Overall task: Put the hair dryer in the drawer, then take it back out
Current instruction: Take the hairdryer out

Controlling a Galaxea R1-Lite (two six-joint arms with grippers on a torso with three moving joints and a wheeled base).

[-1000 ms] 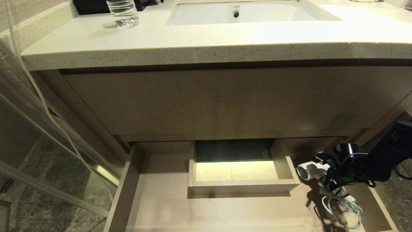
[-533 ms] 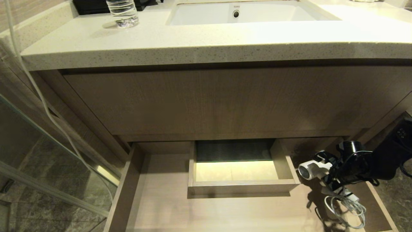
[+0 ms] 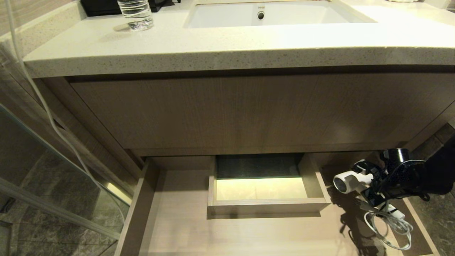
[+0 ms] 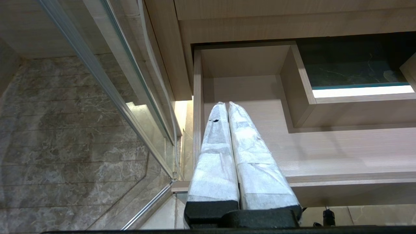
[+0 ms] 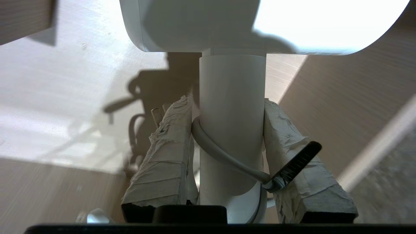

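Note:
The white hair dryer hangs above the right end of the open drawer, barrel pointing left with its dark round end showing. My right gripper is shut on its straight handle. In the right wrist view the taped fingers press both sides of the handle, and the gripper also traps the cord against it. The coiled cord dangles below the gripper over the drawer floor. My left gripper is parked shut and empty near the drawer's left front corner.
A boxed cutout rises in the middle back of the drawer. The tall wood panel and the countertop overhang it. A water bottle and the sink are on top. A glass panel stands at the left.
My right gripper has carried the hair dryer upward, and the hanging cord has swung along with it. The left arm and the drawer have stayed still.

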